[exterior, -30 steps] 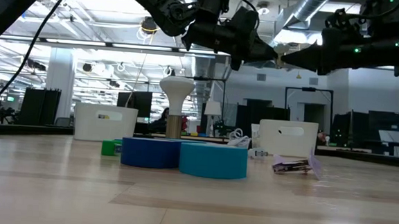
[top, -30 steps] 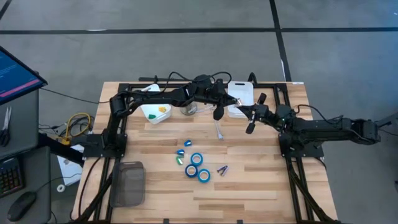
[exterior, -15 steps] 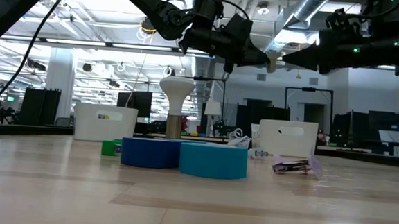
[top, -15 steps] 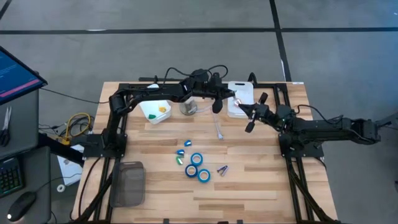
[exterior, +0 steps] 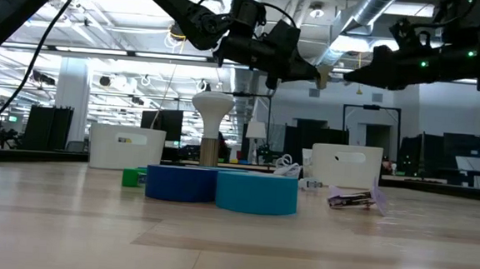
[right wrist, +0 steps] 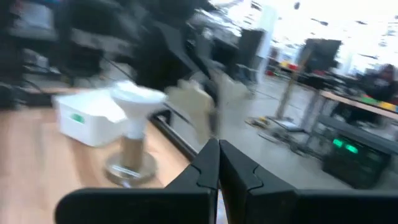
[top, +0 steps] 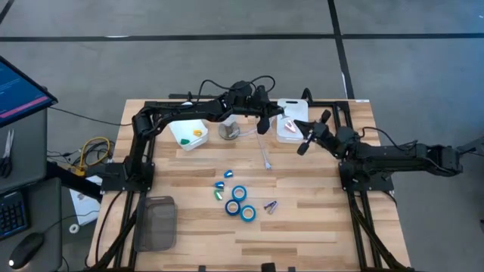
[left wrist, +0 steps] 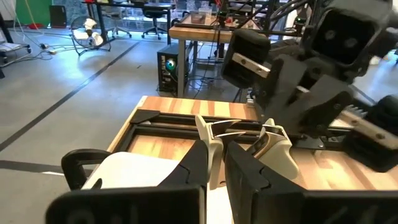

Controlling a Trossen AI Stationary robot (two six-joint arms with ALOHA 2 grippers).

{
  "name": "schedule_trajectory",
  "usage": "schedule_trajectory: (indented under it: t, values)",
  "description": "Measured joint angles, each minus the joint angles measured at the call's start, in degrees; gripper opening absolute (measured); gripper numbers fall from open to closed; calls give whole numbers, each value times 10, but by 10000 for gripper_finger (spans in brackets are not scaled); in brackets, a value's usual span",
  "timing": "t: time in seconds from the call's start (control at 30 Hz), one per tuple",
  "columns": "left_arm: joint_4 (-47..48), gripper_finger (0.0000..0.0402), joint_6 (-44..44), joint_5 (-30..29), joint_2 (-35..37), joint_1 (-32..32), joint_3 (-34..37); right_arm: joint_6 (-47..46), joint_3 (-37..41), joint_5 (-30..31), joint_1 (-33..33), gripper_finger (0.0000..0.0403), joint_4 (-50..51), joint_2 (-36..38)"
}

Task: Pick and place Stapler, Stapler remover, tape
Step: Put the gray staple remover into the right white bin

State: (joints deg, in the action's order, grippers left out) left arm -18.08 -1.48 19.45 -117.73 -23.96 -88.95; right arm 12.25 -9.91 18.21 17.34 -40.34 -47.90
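- High view: my left pincer has swung further along the back of the wooden counter and now hangs at the rim of the white plastic bin. The right pincer has shifted only a little, and the two are apart.
- The three bright blue rolls of tape have not moved. They are clustered mid-counter, well apart from both arms.
- Low view: the left pincer holds a cream claw-shaped staple remover high above the counter. A clear gap has opened to the right pincer.
- Left wrist view: the left pincer is clamped on the staple remover, with the bin below.
- Right wrist view: the right pincer is closed narrow on nothing.
- My reading: the left arm alone now carries the remover, the right pincer opens next, and the tape is not yet started.
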Motion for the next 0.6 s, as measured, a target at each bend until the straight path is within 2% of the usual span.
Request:
schedule_trajectory:
  t: [0.2, 0.3, 0.4, 0.6]
  values:
    - [2, 15, 0, 1, 0, -2, 5, 5, -1, -7, 1, 1, -43, 0]
    - [4, 15, 2, 1, 0, -2, 13, 14, -15, -49, 0, 19, -27, -2]
    - [3, 15, 3, 1, 0, -1, 19, 13, -37, -81, 0, 60, 14, -12]
    - [3, 15, 4, -2, 0, 6, 19, 10, -78, -78, 1, 157, 84, -57]
